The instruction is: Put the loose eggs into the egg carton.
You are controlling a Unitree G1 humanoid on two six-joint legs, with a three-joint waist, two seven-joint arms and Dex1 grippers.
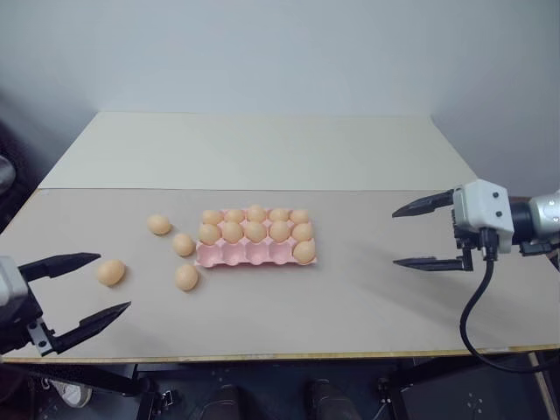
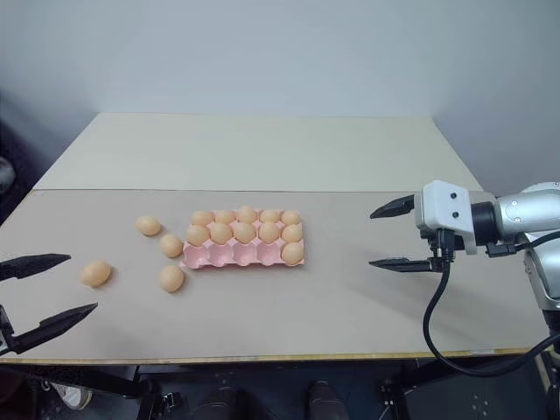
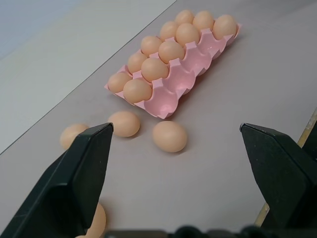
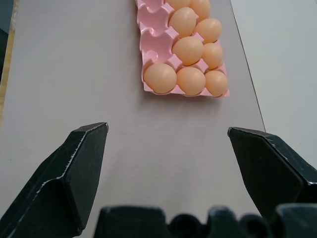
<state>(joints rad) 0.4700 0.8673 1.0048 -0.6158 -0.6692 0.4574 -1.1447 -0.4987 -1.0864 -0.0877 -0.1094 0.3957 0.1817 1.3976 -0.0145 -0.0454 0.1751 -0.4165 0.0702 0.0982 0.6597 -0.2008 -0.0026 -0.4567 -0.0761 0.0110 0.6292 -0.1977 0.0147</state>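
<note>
Four loose eggs (image 1: 185, 277) lie just left of the pink egg carton (image 1: 254, 255), whose near row has four empty cups, while the left gripper (image 1: 85, 292) and right gripper (image 1: 426, 234) hang spread apart and empty; best to approach the nearest egg gently.

Loose egg (image 3: 94, 224): partly hidden behind the left gripper's finger (image 3: 69, 183) in the left wrist view.
Egg carton (image 4: 156, 47): its far end is cut off in the right wrist view.
</note>
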